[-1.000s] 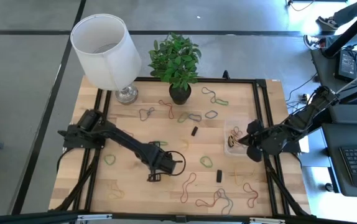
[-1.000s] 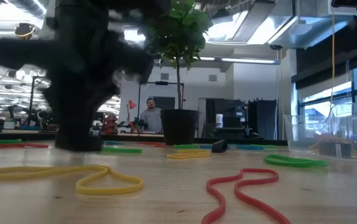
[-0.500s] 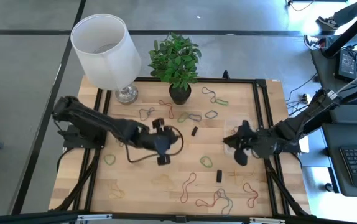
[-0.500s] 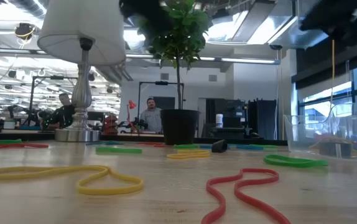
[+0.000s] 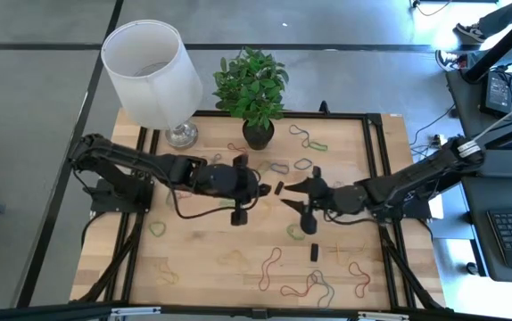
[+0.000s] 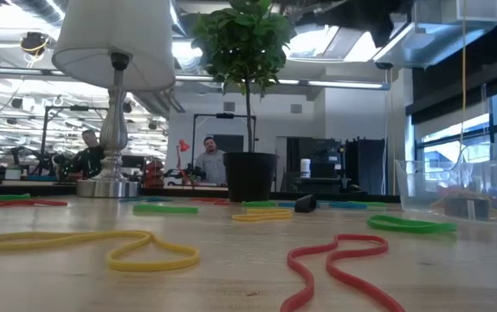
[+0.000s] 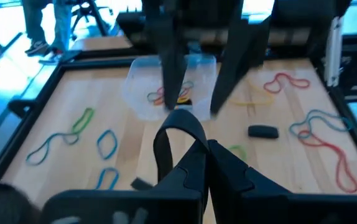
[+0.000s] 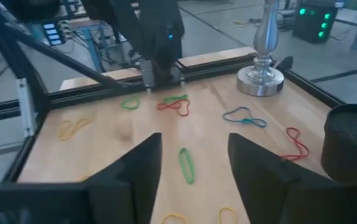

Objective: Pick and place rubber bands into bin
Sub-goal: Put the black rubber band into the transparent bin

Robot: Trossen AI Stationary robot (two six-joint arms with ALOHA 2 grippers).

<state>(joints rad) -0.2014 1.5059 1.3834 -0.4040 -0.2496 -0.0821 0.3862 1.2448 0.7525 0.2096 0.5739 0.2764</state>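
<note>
my left gripper, clenched on a thin black rubber loop, hangs mid-table facing the clear shallow plastic bin, presumably for delivery. my right gripper hovers nearby, fingers spread and empty, turned toward the black loop, likely to take it next.

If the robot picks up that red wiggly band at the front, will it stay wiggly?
Probably not. The red rubber band is thin and lies in loose curves, so it would likely droop into a long loop. It looks light and should not roll.
</note>
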